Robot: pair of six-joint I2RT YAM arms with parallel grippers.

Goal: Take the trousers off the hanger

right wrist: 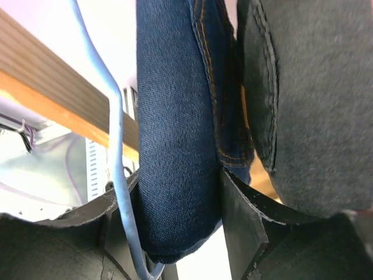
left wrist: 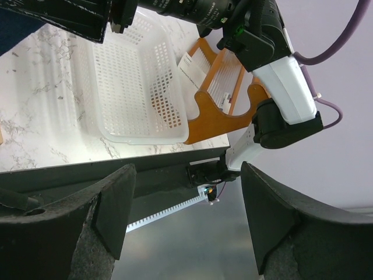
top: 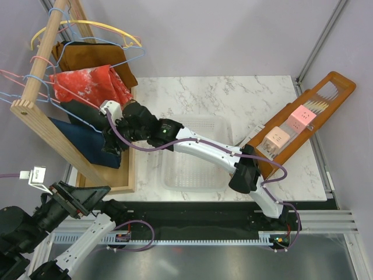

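Bright, even overhead light throughout; glare bleaching marble tabletop (left wrist: 35, 116) (left wrist view); trousers (right wrist: 175, 146) sharp close-up, weave visible, background behind blown out white.

From above, you can see the fingers of the right gripper (right wrist: 175, 233), at the denim trousers. The denim trousers (right wrist: 175, 116) run off its camera's top edge.

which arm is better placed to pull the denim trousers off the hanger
Right. The right gripper is at the rack with the denim trousers between its fingers; the left gripper is open, empty, close to it.
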